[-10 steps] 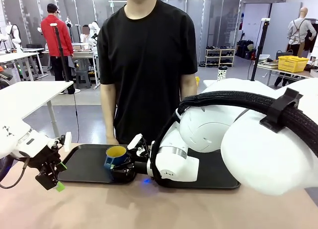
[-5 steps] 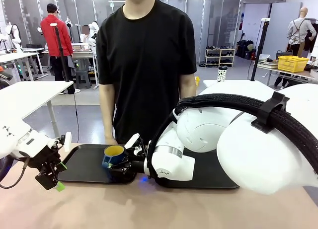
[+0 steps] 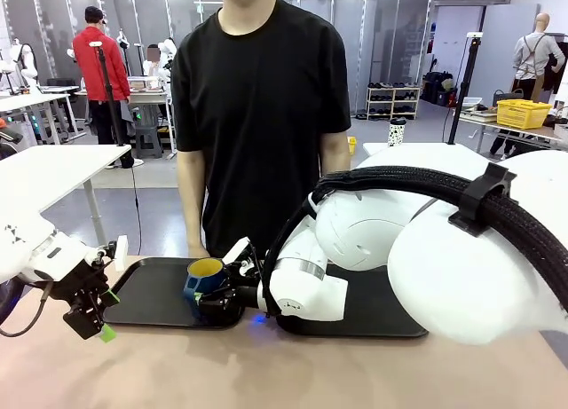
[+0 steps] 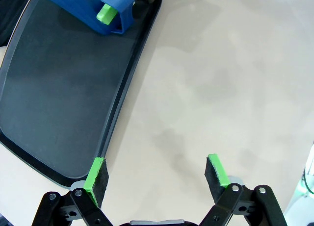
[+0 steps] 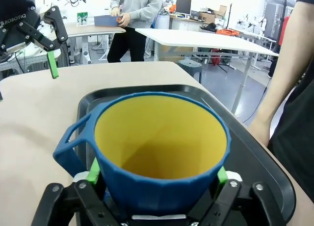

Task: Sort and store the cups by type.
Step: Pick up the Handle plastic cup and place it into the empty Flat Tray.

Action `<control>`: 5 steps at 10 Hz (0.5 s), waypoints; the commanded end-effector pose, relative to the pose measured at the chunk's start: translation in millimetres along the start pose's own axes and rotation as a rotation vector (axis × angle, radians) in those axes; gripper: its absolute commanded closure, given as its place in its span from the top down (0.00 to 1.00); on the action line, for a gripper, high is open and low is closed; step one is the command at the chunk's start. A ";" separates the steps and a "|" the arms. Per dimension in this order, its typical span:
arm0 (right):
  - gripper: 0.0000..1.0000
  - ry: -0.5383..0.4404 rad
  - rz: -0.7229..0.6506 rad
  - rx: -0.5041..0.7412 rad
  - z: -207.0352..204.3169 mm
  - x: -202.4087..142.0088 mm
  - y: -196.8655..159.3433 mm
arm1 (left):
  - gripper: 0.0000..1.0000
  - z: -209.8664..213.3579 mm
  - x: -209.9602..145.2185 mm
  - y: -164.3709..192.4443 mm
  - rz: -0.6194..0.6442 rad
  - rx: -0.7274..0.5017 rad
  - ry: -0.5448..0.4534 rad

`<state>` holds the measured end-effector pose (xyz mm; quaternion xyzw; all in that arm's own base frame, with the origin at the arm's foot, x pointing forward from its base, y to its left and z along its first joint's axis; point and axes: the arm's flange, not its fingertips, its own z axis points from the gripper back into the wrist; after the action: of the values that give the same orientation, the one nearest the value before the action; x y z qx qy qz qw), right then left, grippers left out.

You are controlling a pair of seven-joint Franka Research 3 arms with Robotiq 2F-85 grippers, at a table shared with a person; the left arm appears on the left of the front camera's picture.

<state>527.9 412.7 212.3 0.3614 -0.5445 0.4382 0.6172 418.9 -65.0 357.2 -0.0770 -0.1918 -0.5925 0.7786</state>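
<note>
On the beige table (image 3: 266,365), the right pincer (image 3: 216,295) clamps the blue mug (image 3: 204,277) over a black tray (image 3: 146,294); the left pincer (image 3: 96,320) is spread, empty.

Mug (image 5: 162,152) dark blue outside, yellow inside, on black tray (image 3: 151,294); desk (image 4: 221,88) beige beside tray; pincer pads (image 4: 95,174) green; person's shirt (image 3: 262,107) black.

The right tool (image 3: 211,295) grips the dark blue mug (image 3: 204,278) over the left black tray (image 3: 146,295). The left tool (image 3: 96,324), fingers apart, hangs above the tan surface (image 3: 266,369) beside that tray. A person (image 3: 262,107) stands behind.
</note>
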 end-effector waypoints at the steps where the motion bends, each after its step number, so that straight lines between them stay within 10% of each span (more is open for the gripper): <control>1: 1.00 -0.006 0.016 -0.050 -1.0 -24.4 45.7 | 1.00 -0.8 -2.6 -3.9 -0.001 0.016 0.012; 5: 1.00 0.007 -0.010 -0.006 1.0 -2.3 -0.3 | 1.00 -0.8 -2.6 -3.9 -0.001 0.016 0.012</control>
<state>526.2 410.6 207.9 0.3568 -0.5365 0.4315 0.6314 418.9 -65.0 357.2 -0.0770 -0.1918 -0.5925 0.7786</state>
